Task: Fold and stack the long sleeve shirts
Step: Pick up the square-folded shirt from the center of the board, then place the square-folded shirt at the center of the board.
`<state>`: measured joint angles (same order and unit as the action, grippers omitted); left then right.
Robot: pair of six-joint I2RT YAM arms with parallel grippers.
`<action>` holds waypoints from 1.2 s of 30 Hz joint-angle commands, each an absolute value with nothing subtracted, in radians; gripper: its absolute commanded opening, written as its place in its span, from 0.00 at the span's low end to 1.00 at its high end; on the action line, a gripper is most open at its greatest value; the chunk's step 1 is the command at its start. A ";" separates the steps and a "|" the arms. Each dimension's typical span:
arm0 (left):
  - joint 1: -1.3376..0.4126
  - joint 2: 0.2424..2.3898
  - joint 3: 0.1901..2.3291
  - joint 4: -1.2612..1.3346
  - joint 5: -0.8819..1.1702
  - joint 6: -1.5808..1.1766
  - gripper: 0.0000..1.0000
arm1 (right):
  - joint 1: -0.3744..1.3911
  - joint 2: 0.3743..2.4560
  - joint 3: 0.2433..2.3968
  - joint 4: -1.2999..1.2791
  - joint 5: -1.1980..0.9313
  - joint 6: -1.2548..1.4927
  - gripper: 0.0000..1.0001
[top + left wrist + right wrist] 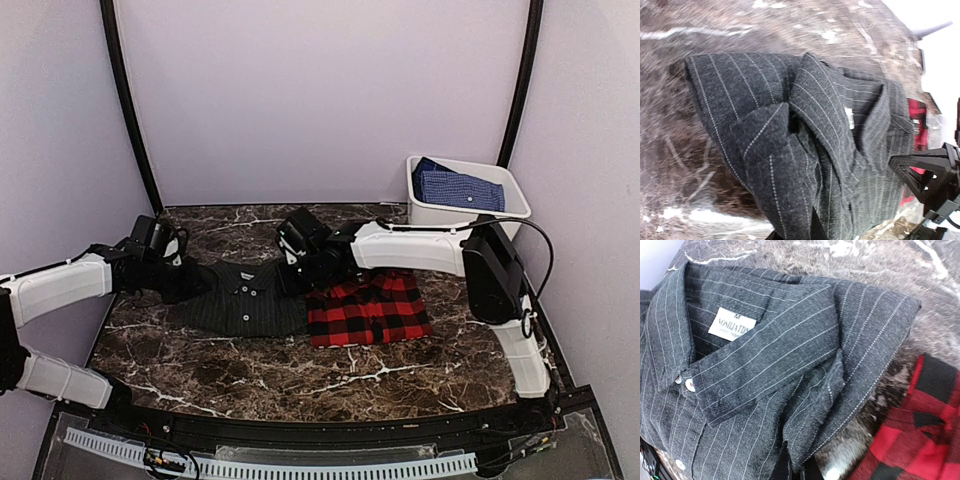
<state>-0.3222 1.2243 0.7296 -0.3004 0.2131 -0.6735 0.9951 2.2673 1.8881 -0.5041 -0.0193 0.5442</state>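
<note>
The charcoal pinstriped long sleeve shirt [245, 300] is folded and being lifted from the marble table, collar toward the back. The red-and-black plaid shirt [368, 308] lies folded against its right side. My left gripper [190, 285] is at the pinstriped shirt's left shoulder, shut on a bunched fold of its cloth [790, 165]. At the right shoulder my right gripper [295, 275] is shut on a pinched ridge of the same shirt [820, 395]. Both pairs of fingertips are mostly buried in fabric. The collar label [731, 324] and small buttons show in the right wrist view, with the plaid shirt [920, 440] beside them.
A white bin [440, 215] stands at the back right with a folded blue checked shirt [455, 187] inside. Bare marble table [300, 370] lies in front of both shirts. A black curved frame and pale walls close in the back and sides.
</note>
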 commanded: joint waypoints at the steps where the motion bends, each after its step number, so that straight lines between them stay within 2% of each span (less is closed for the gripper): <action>1: -0.362 1.197 0.800 -0.333 0.283 -0.678 0.00 | 1.001 2.132 1.908 -0.519 0.052 0.510 0.00; 10: -0.545 1.299 0.938 -0.257 0.236 -0.764 0.00 | 0.949 1.929 1.709 -0.530 0.141 0.495 0.00; 24: -0.792 1.710 1.229 -0.152 0.198 -0.845 0.00 | 0.760 1.562 1.212 -0.454 0.191 0.504 0.00; 36: -0.850 1.865 1.382 -0.147 0.144 -0.868 0.00 | 0.629 1.490 1.061 -0.385 0.148 0.463 0.00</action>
<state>-0.8413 1.8633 1.3483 -0.1505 0.1730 -0.8604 0.6552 1.5105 1.0725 -0.4728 0.1520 0.4873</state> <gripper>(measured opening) 0.043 0.018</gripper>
